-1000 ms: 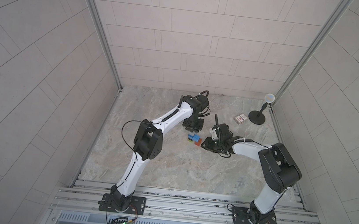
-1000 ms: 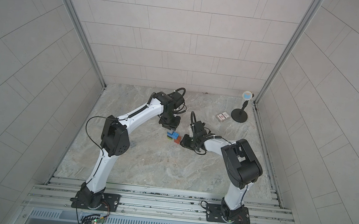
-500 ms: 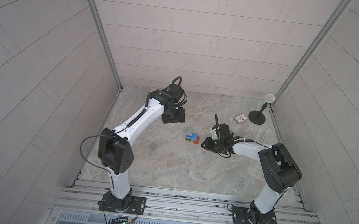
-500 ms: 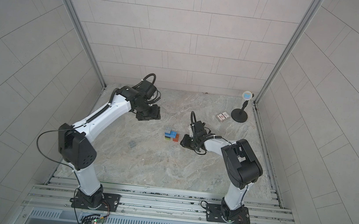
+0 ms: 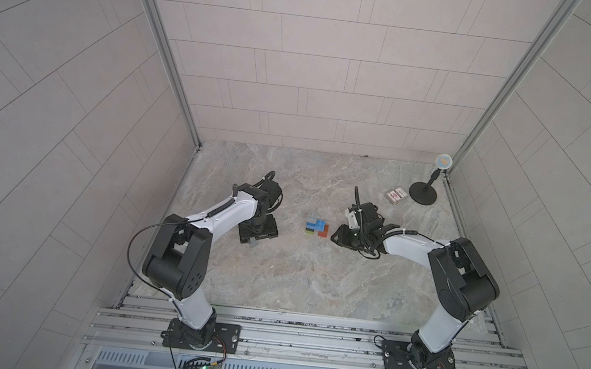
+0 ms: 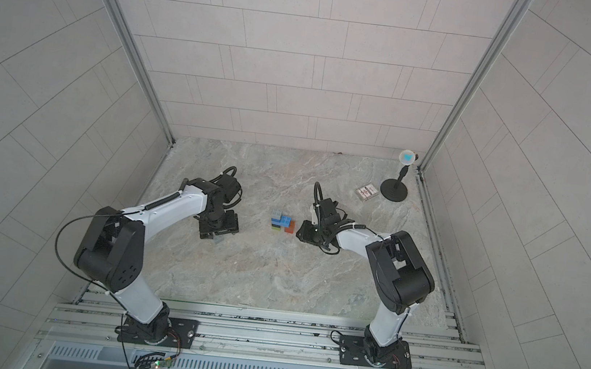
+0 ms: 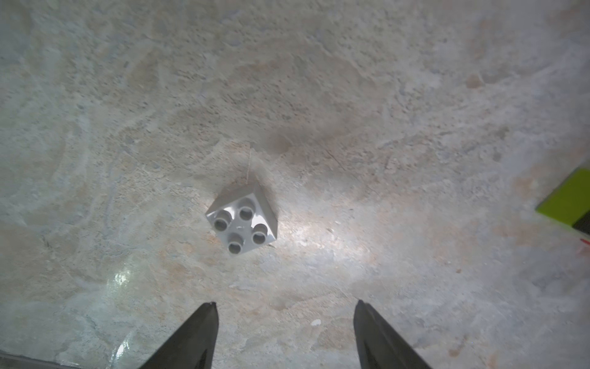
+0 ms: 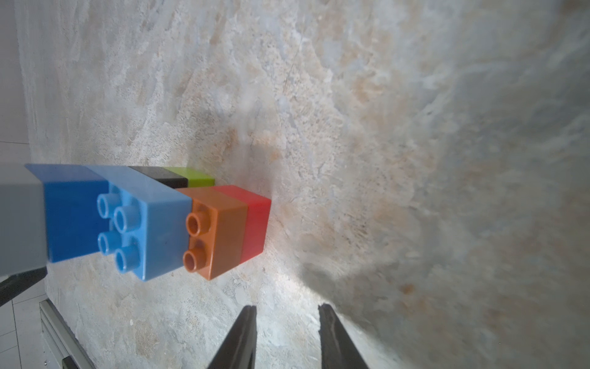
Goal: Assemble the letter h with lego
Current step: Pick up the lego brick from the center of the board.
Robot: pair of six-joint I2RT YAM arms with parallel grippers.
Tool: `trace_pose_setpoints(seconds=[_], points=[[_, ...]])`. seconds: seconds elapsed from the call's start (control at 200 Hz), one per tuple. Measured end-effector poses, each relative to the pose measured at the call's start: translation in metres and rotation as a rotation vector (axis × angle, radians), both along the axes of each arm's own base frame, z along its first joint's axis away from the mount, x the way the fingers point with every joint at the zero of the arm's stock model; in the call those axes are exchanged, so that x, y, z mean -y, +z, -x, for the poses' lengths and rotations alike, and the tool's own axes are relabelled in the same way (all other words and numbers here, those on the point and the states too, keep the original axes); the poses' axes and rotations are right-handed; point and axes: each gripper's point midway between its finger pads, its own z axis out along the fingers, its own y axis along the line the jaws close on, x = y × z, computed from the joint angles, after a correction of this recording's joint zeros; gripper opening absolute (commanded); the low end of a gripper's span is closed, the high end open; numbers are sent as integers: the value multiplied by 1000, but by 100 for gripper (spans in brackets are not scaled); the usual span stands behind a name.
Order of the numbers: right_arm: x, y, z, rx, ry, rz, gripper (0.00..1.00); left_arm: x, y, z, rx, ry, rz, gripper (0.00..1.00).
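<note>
1. Near the middle of the tabletop [image 5: 313, 278], the letter h [image 5: 317, 227] appears to stand upright as joined lego. Lime, black, blue and grey form the tall column, red and orange form the short leg, and a longer light blue brick bridges the two.
2. A second ago the left arm was over that build. It has since swung away and now hovers above a loose grey brick [image 7: 244, 223], which sits studs up, well apart from the build.
3. The left fingers [image 7: 191, 338] have spread wide and hold nothing. The brick lies ahead of their tips, not yet between them.
4. The right fingers [image 8: 239, 338] stay near the red brick [image 8: 255, 220], with a narrow gap between them and nothing in it.
5. This suggests the last placement is finished. The loose grey brick looks like the next pick, probably to top the tall column.
</note>
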Motion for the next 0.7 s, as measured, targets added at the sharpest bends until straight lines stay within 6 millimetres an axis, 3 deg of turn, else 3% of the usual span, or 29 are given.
trace_pose_setpoints(seconds=[0.305, 0.58, 0.701], points=[[0, 0, 0, 0, 1, 1, 36, -20, -26, -7, 19, 179, -5, 61], [1, -1, -1, 5, -1, 10, 35, -22, -35, -19, 43, 230, 18, 60], [2, 0, 0, 6, -2, 13, 35, -24, -43, -15, 29, 243, 23, 60]])
